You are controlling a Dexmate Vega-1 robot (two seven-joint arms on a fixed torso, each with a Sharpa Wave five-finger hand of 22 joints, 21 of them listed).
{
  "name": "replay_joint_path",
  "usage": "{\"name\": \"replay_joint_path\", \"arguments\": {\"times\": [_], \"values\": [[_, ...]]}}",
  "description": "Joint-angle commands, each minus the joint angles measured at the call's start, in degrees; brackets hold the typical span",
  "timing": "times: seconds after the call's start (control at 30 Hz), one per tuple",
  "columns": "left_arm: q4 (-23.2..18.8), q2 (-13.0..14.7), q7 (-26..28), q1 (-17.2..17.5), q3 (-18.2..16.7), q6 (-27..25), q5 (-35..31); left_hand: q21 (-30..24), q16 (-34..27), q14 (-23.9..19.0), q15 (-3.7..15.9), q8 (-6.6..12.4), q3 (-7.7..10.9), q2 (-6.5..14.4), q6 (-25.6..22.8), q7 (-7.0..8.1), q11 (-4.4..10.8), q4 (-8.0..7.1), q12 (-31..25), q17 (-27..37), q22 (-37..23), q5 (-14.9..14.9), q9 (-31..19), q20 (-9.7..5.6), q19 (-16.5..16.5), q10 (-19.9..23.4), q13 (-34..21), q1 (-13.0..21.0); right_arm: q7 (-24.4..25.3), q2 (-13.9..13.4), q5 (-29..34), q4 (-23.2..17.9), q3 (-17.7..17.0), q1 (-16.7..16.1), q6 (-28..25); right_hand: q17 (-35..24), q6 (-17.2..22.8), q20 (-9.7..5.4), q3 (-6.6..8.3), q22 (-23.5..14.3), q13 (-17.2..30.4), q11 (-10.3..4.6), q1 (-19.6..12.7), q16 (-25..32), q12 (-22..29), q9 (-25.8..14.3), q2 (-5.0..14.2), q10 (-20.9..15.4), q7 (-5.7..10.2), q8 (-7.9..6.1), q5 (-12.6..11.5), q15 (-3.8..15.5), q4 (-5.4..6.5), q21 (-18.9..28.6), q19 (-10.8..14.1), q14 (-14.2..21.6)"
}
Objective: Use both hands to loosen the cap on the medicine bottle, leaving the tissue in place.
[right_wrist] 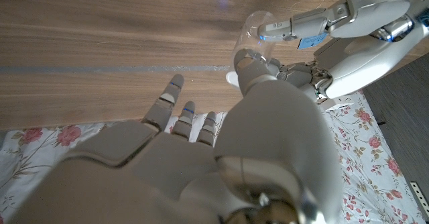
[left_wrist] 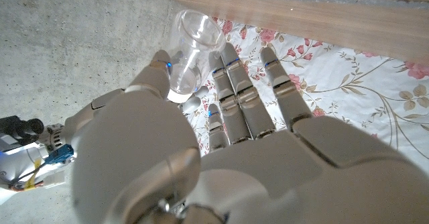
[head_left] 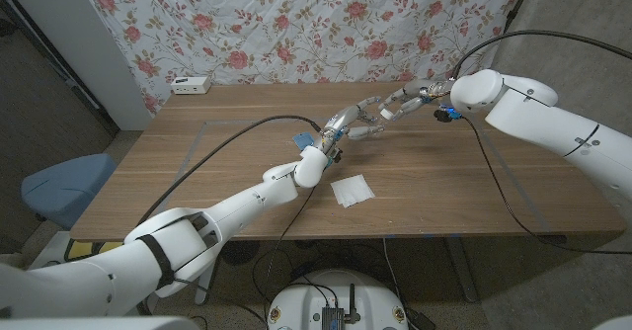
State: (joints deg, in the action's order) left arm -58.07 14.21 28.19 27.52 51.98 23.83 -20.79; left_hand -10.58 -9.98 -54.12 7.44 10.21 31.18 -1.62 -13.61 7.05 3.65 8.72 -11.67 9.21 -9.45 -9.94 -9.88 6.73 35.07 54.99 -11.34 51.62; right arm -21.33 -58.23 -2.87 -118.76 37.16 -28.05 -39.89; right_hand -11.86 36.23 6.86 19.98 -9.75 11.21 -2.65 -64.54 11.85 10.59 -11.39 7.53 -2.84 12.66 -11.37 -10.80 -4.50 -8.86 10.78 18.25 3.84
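A clear medicine bottle (head_left: 367,129) is held between my two hands over the middle of the table, tipped on its side. My left hand (head_left: 341,124) grips its clear body (left_wrist: 191,49) between thumb and fingers. My right hand (head_left: 400,101) comes in from the far right, and its thumb (right_wrist: 251,66) presses on the white cap (right_wrist: 232,78) while its other fingers reach past it. In the right wrist view my left hand (right_wrist: 348,43) has its thumb on the bottle (right_wrist: 258,29). A white tissue (head_left: 353,189) lies flat on the table, nearer the front edge than the hands.
A white box (head_left: 191,84) sits at the table's far left corner. A floral cloth (head_left: 326,24) hangs behind the table. A blue chair (head_left: 64,187) stands off the left side. Black cables (head_left: 217,147) trail across the wood beside both arms.
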Motion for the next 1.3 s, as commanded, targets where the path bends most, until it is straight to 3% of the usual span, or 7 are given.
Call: {"name": "replay_joint_path", "arguments": {"times": [0.03, 0.43, 0.83, 0.93, 1.03, 1.17, 1.3], "values": [[0.0, 0.0, 1.4, 0.0, 0.1, 0.5, -0.6, -0.2, -0.4, -0.4, 4.89, 0.43, 0.10, 0.9, -0.6, -0.39, 4.11, 0.48, -0.4, 0.3, -0.2, -0.2, -0.2, -0.44, 0.3, 4.9, -0.2, 1.5, 2.0, -0.9, -1.0, -1.4, -1.6, -1.4, -0.3, -0.1, -1.0, -0.07, -0.26, -0.1, 0.1, 0.06, 0.2, -0.1, 0.1, -0.2, -0.23, 0.5, -0.05, 0.39, 0.1, -0.20, -0.02, 0.0, -0.3, -0.3], [0.6, -0.1, 2.7, 0.0, 0.3, 1.3, -1.3, -0.2, -0.4, -0.5, 4.89, 0.38, -0.11, 0.7, -0.5, -0.55, 4.40, 0.59, -0.3, 0.2, -0.1, -0.2, -0.2, -0.74, 0.4, 4.9, -0.2, 2.0, 4.1, -1.8, -3.4, -2.4, -3.9, -3.7, 1.4, 0.0, -3.7, 0.22, -0.95, -0.1, 0.1, 1.01, 1.1, 0.0, 0.3, -0.3, -0.68, 0.7, -0.09, 1.08, 0.3, -0.55, 0.21, 0.2, -0.3, -0.4], [4.0, -1.2, 6.3, -0.8, 1.1, 3.9, -2.5, 0.0, -0.1, 0.0, 5.13, 0.30, -0.38, 0.5, -0.2, -0.59, 4.75, 0.63, -0.2, 0.2, -0.1, -0.2, -0.2, -1.17, 0.0, 4.6, -0.2, 2.4, 6.4, -2.7, -6.8, -3.5, -6.9, -6.4, 3.0, 0.1, -10.4, 1.23, -4.92, -0.1, 0.1, 4.53, 8.3, 0.2, 0.8, -0.6, -3.08, 0.8, -0.90, 1.16, 0.9, -2.35, 2.60, 0.3, 0.0, -0.1], [4.6, -1.4, 6.8, -0.8, 1.2, 4.2, -2.5, 0.0, -0.1, 0.2, 5.23, 0.29, -0.43, 0.5, -0.2, -0.70, 4.82, 0.65, -0.1, 0.2, -0.1, -0.2, -0.2, -1.18, 0.0, 4.6, -0.2, 2.5, 7.5, -2.8, -7.0, -4.2, -7.2, -6.9, 2.6, 0.1, -11.5, 1.43, -5.71, -0.2, 0.2, 5.44, 10.1, 0.2, 0.9, -0.7, -3.30, 0.6, -2.69, 1.02, 0.9, -2.70, 3.16, 0.4, 0.1, 0.1], [5.5, -1.8, 7.4, -0.9, 1.4, 4.7, -2.5, 0.1, 0.1, 0.5, 5.18, 0.26, -0.52, 0.5, -0.1, -0.75, 4.73, 0.55, 0.0, 0.2, -0.1, -0.2, -0.2, -1.27, -0.3, 4.4, -0.2, 2.5, 8.7, -2.8, -6.9, -4.8, -7.4, -7.3, 2.1, 0.1, -11.8, 1.98, -7.01, -0.2, 0.2, 6.09, 12.7, 0.5, 1.2, -0.8, -4.02, -0.1, -6.47, 0.54, 0.9, -3.20, 3.89, 0.6, 0.6, 0.8], [7.3, -2.5, 8.7, -1.5, 1.9, 5.8, -2.8, 0.2, 0.2, 1.0, 5.16, 0.12, -0.77, 0.4, 0.4, -0.88, 5.07, 0.37, 0.1, 0.2, -0.1, -0.2, -0.2, -1.61, -0.9, 3.9, -0.2, 2.3, 9.6, -2.8, -5.8, -6.0, -6.6, -7.0, 0.5, 0.1, -11.0, 2.06, -8.32, -0.2, 0.3, 6.79, 15.6, 0.8, 1.4, -1.0, -4.54, -1.0, -9.46, -0.15, 0.8, -3.63, 4.79, 0.9, 1.9, 2.0], [8.9, -3.3, 10.1, -2.0, 2.2, 6.9, -2.9, 0.2, 0.3, 1.4, 5.18, 0.16, -0.94, 0.3, 0.4, -0.92, 4.98, 0.28, 0.2, 0.1, -0.1, -0.3, -0.2, -1.60, -0.9, 3.8, -0.1, 2.3, 9.8, -2.6, -5.3, -6.3, -5.9, -6.5, -0.6, 0.0, -10.9, 2.16, -9.13, -0.2, 0.3, 7.93, 17.5, 0.9, 1.6, -1.1, -4.77, -1.7, -10.92, -0.30, 0.7, -4.00, 5.46, 0.9, 2.2, 2.4]]}}
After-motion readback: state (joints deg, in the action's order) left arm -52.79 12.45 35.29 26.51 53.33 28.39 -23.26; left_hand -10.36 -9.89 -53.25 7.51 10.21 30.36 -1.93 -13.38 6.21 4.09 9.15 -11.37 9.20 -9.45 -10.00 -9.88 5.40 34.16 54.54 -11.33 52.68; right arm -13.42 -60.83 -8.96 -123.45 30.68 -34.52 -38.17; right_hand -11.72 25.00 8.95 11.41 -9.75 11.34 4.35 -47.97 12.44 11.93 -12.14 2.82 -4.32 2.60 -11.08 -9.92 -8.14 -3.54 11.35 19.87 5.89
